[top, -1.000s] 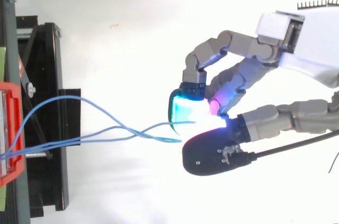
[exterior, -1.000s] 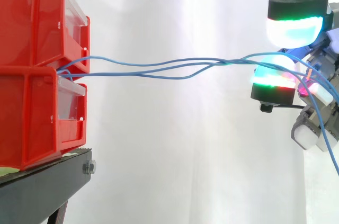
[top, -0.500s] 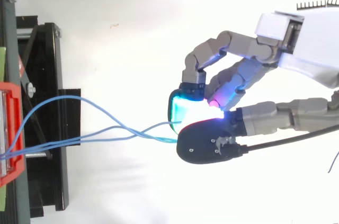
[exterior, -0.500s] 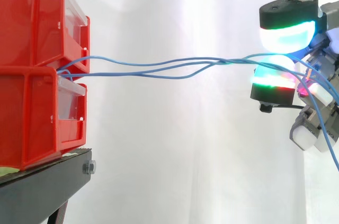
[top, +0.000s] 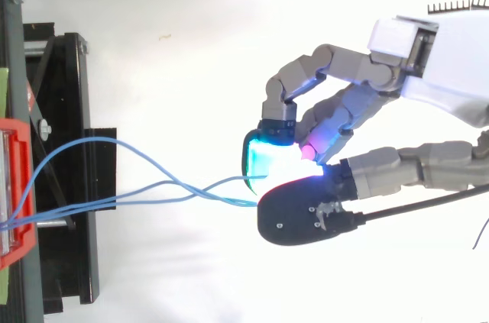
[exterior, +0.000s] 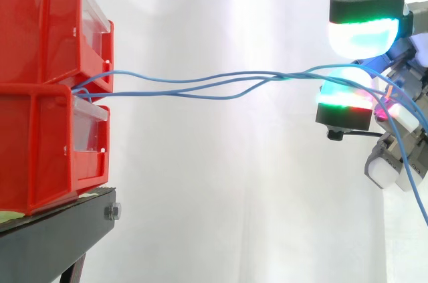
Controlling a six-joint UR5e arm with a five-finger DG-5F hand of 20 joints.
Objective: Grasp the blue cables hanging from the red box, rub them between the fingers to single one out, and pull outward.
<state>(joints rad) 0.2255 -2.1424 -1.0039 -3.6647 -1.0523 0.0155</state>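
Curtain: a white curtain [exterior: 221, 196] is hung behind the whole work.
Stand: a black stand [exterior: 57, 236] at the left carries the bins.
Red bins: two red bins are stacked at the left, the upper bin [exterior: 40, 22] set on the lower bin [exterior: 37, 156], each with a clear front panel.
Bin contents: nothing can be made out through the panels; which bin the cables are rooted in cannot be told.
Hand: the hand [top: 447, 56] is held at the right, well apart from the bins.
Fingers: the fingers [exterior: 364, 32] are curled round the cables, one glowing pad above them, another below; in the side view the strands lie on the lower pad and a slight gap is seen under the upper one.
Blue cables: the blue cables [exterior: 200, 85] come out at the seam between the bins, are stretched nearly level rightward, cross one another midway, and run into the hand; loose ends hang down at the far right.
Step in hand: the rubbing is judged to be under way, no strand yet singled out.
Next move: the pads are to be rolled against each other until one strand is kept, then drawn rightward.
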